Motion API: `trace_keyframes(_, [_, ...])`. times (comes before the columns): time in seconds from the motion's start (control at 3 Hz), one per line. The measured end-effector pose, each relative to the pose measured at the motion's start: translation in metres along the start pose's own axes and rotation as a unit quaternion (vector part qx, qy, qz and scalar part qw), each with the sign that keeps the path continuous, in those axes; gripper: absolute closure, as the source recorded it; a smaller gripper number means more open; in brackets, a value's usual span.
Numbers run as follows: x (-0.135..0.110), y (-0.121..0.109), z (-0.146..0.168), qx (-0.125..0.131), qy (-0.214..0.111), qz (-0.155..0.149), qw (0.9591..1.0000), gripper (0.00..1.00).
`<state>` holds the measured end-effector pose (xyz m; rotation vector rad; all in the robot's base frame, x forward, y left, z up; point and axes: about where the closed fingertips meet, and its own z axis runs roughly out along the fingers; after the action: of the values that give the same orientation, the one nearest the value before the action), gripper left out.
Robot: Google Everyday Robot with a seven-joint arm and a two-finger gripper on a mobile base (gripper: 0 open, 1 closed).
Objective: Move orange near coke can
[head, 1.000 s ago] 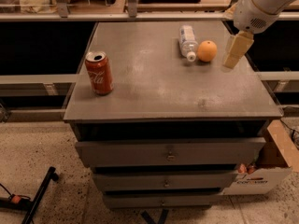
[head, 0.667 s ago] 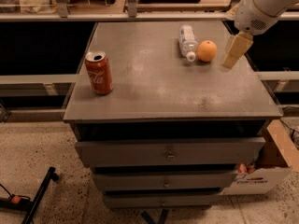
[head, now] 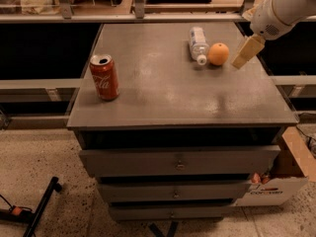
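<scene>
Surface (head: 163, 95): grey top of a drawer cabinet, three drawer fronts (head: 178, 161) below.

Orange (head: 218, 54) sits at the far right of the surface, upright on its own, nothing gripping it. Clear plastic bottle (head: 198, 44) lies on its side just left of the orange, white cap end toward the camera, cap very close to or touching the fruit; cannot tell which.

Coke can (head: 104, 77) stands upright near the left edge, well apart from the orange. Bare surface between the two; the bottle is the only thing beside the orange on the can's side.

Tool (head: 245, 53) hangs just right of the orange, tan and angled down-left, on a white arm (head: 281, 9) coming in from the upper right. Small gap between tool and fruit. It holds nothing. Open or closed: cannot tell.

Around: cardboard box (head: 289, 174) on the floor at lower right against the cabinet; black bar (head: 42, 206) on the floor at lower left; shelving rails behind.
</scene>
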<state>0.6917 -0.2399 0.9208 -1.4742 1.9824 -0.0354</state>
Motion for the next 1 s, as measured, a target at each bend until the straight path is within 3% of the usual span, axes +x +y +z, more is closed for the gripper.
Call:
trace_keyframes(0.67, [0.023, -0.030, 0.047, -0.005, -0.039, 0.055, 0.9977, 0.00])
trace_keyframes(1.0, [0.027, -0.030, 0.071, -0.025, -0.068, 0.073, 0.9947, 0.00])
